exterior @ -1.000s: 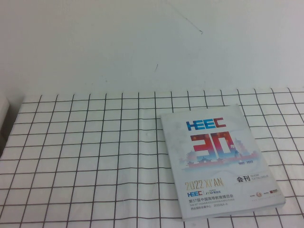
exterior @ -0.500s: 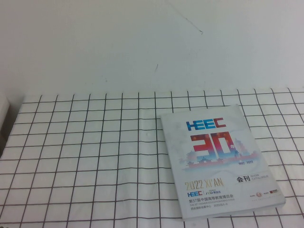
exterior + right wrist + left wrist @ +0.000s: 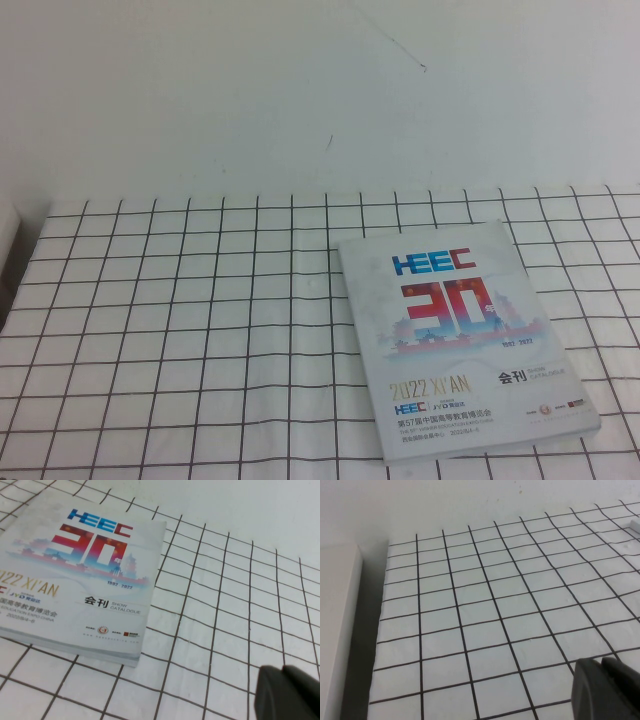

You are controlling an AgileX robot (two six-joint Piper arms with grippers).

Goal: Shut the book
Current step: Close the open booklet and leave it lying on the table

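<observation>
The left gripper, over the bare left of the checked cloth, and the right gripper, near the book's near-right corner, both seem pinched together and empty; the book lies closed, cover up, at the near right, so the task looks done.

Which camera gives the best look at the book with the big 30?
The high view: the closed book lies whole on the checked cloth. The right wrist view cuts part of it off; the right pincer hangs over cloth nearby. The left wrist view shows the left pincer over bare cloth, no recognisable book.
</observation>
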